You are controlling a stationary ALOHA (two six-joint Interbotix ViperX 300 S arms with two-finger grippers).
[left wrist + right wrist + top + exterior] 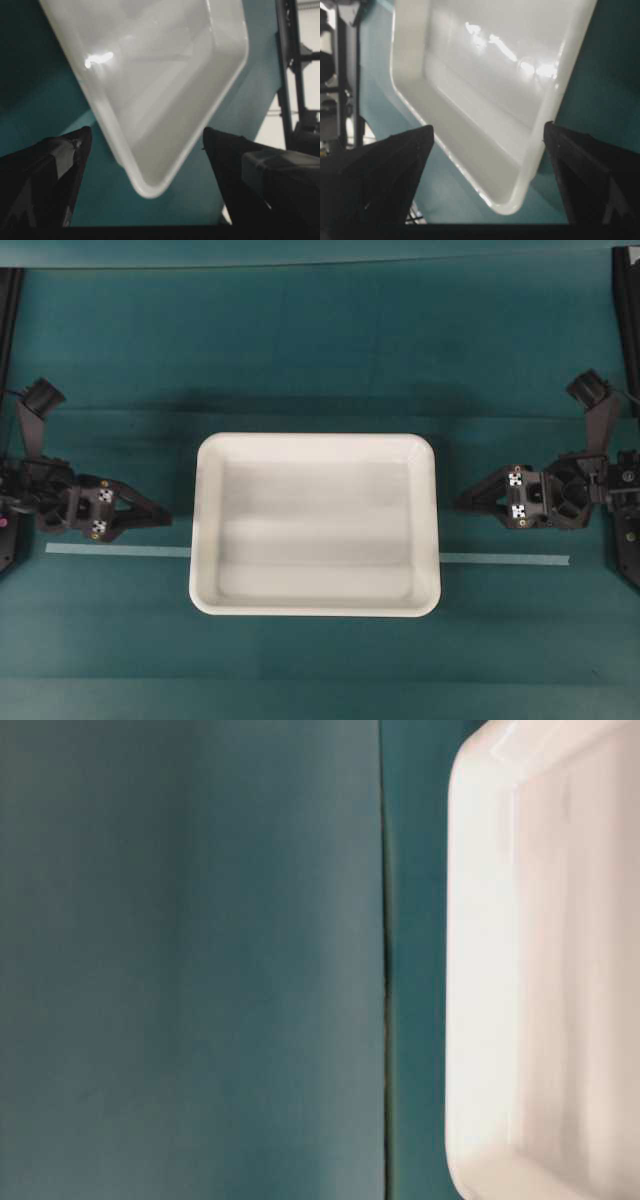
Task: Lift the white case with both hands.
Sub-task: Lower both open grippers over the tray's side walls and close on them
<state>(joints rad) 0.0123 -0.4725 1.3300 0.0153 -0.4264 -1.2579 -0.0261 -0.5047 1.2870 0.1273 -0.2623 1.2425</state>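
The white case point(315, 530) lies flat on the teal cloth in the middle of the overhead view, with nothing inside. My left gripper point(160, 513) stands a short gap from its left rim, pointing at it. The right gripper point(462, 502) stands a short gap from the right rim. In the left wrist view the left gripper point(147, 131) is open, its black fingers either side of a near corner of the case point(160, 75), touching nothing. The right gripper point(489, 127) is open the same way before another corner of the case point(490, 65). The table-level view shows only the case's edge point(540, 970).
A thin pale tape strip point(115, 550) runs along the cloth on the left, passes under the case and comes out on the right point(505, 560). Black frame posts stand at the far left point(8, 300) and far right point(625, 290). A seam in the cloth point(385, 970) runs beside the case.
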